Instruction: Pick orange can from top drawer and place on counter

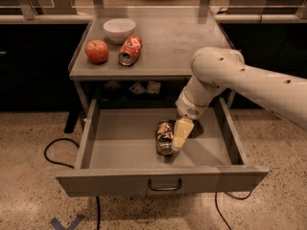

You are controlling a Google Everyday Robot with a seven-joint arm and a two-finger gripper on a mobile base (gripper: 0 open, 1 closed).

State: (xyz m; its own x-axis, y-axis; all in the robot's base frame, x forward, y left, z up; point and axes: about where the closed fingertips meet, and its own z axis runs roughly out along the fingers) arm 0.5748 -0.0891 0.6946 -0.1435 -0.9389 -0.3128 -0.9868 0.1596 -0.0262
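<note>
Lying on the floor of the top drawer [120, 145], the orange can [164, 135] rested right of the middle, its dented, silver-patched body running front to back and 1 round end facing the drawer front. The drawer stood pulled out, and the dark bar handle [164, 186] showed on its front wall.

The gripper [180, 135] hung inside the drawer, just beside the can on the can's right. Its pale cream tip slanted down along that side of the can, close enough to look as if it touched. Whether the gripper was spread or pressed together could not be told, nor whether it had the can pinched. The white arm [249, 80] came in from the right, bent over the drawer's right wall and turned downward to the gripper.

The counter [187, 42] stood above and behind the drawer. On its left part sat 3 things: a red apple [97, 51] near the left rim, a white bowl [119, 29] behind it, and a red-orange can [130, 50] on its side just right of the apple. All 3 were well apart from the gripper. In the dark gap under the counter, 2 small pale items [146, 87] showed, too dim to name.

A black cable [53, 152] looped on the speckled floor [29, 195] left of the drawer.
</note>
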